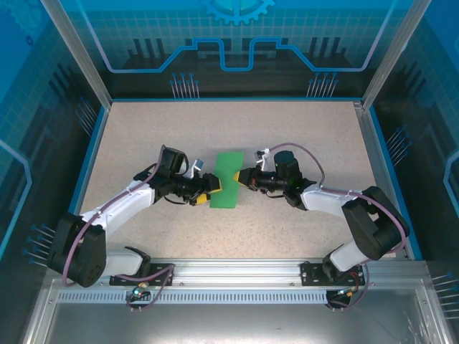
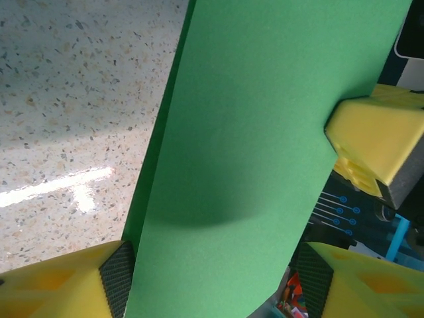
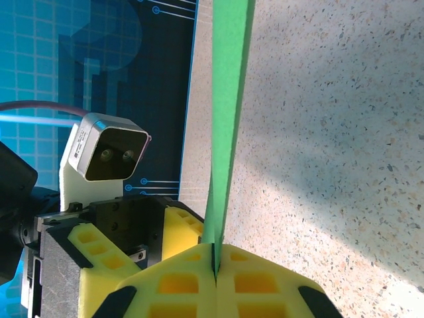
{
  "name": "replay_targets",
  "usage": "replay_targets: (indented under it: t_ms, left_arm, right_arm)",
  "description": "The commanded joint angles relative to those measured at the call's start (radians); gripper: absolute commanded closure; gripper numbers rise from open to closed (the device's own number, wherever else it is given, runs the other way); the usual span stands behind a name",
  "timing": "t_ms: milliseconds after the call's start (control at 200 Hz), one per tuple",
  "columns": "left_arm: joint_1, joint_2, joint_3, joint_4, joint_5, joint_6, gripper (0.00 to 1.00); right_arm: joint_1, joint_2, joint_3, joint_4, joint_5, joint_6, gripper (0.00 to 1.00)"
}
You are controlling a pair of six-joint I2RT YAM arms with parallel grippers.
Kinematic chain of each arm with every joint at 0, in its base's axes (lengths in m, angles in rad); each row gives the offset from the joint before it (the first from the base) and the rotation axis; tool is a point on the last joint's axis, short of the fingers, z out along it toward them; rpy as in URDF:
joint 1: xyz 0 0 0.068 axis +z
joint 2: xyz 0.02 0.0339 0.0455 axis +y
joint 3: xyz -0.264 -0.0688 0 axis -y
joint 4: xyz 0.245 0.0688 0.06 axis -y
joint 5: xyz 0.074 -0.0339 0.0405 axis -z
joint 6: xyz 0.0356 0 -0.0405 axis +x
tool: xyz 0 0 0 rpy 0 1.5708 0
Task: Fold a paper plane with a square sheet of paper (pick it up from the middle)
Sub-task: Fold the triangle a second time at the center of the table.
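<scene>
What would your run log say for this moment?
right gripper: shut on thin green paper sheet | left gripper: open around sheet

Speckled counter inside a blue-walled enclosure.
A beige speckled counter (image 1: 301, 136) is edged by a blue border (image 1: 95, 143) and closed in by translucent blue panels (image 1: 237, 36) printed with grid and circuit lines. The panels are framed by aluminium posts (image 1: 75, 50). Blue-headed lines (image 1: 183, 86) are printed in rows on the back wall. A slotted aluminium rail (image 1: 237, 271) is laid along the near edge. A bright glare streak (image 2: 59, 185) is caught on the counter's surface.
</scene>
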Motion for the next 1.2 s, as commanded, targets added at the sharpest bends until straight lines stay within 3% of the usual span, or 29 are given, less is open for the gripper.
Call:
replay_targets:
  t_ms: [0,660,1195]
  left_arm:
    - [0.009,-0.032,-0.009,0.013,0.051,-0.021,0.32]
    - [0.009,-0.029,0.027,0.156,0.141,-0.110,0.33]
    - [0.010,0.110,0.151,0.076,0.130,0.013,0.33]
  right_arm:
    - [-0.015,0.003,-0.010,0.028,-0.008,-0.005,0.98]
    - [-0.012,0.028,-0.017,0.069,-0.019,-0.001,0.98]
    - [0.007,0.012,-0.009,0.092,-0.048,0.007,0.98]
